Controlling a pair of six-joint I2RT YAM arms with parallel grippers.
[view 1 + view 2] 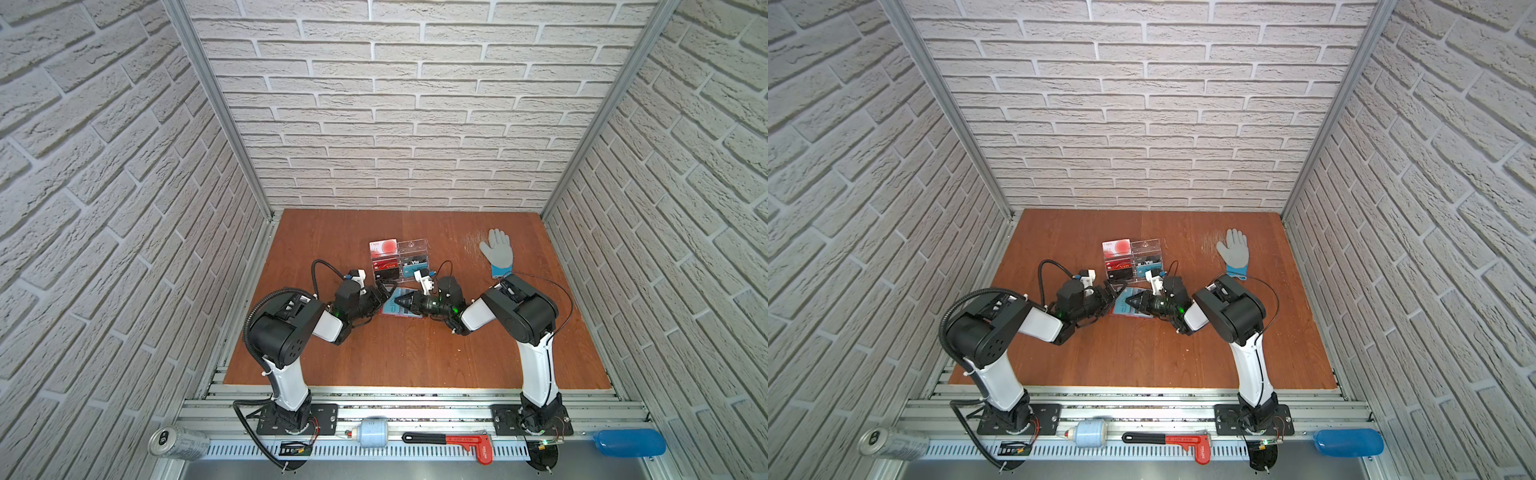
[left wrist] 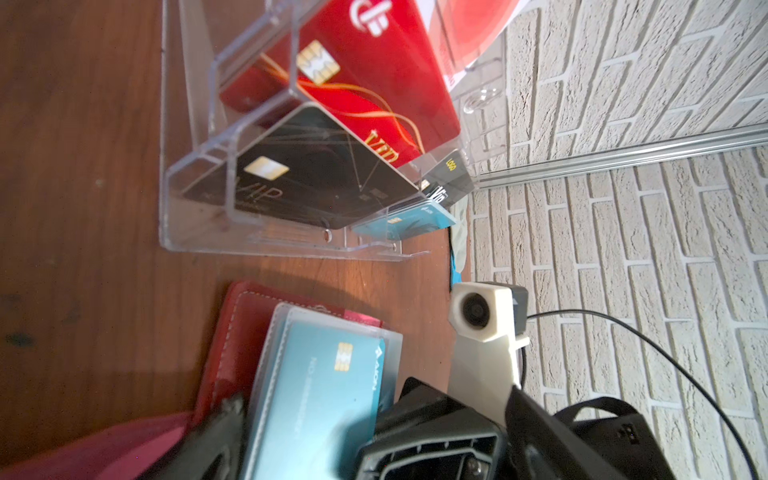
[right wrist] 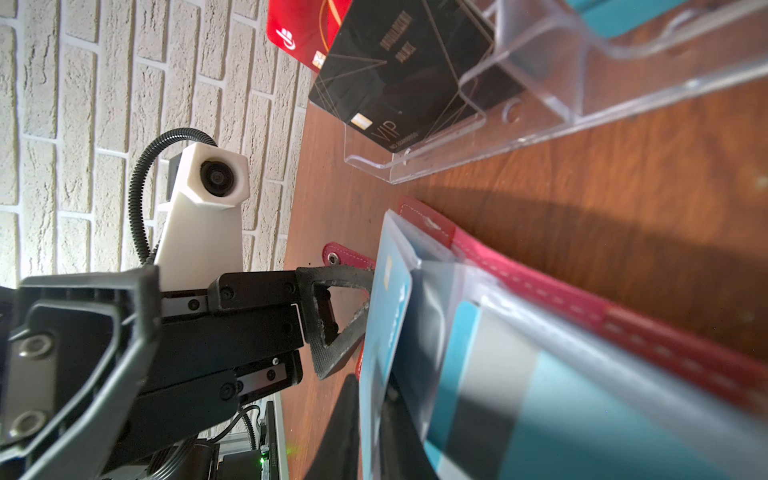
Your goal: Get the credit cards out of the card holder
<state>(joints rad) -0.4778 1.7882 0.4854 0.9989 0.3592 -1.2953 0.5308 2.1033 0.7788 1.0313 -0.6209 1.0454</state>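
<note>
The red card holder lies open on the table between both arms, its pale inside facing up and its snap tab flat on the wood. A pale blue credit card with a gold chip stands up inside its clear sleeve; the left wrist view also shows this card. My right gripper is shut on the card's edge, one finger on each face. A teal card with a dark stripe stays in the sleeves. My left gripper is open, one finger over the red cover.
A clear acrylic stand with red, black and teal VIP cards sits just behind the card holder. A grey glove lies at the back right. On the front rail are a can, a red wrench and a blue object.
</note>
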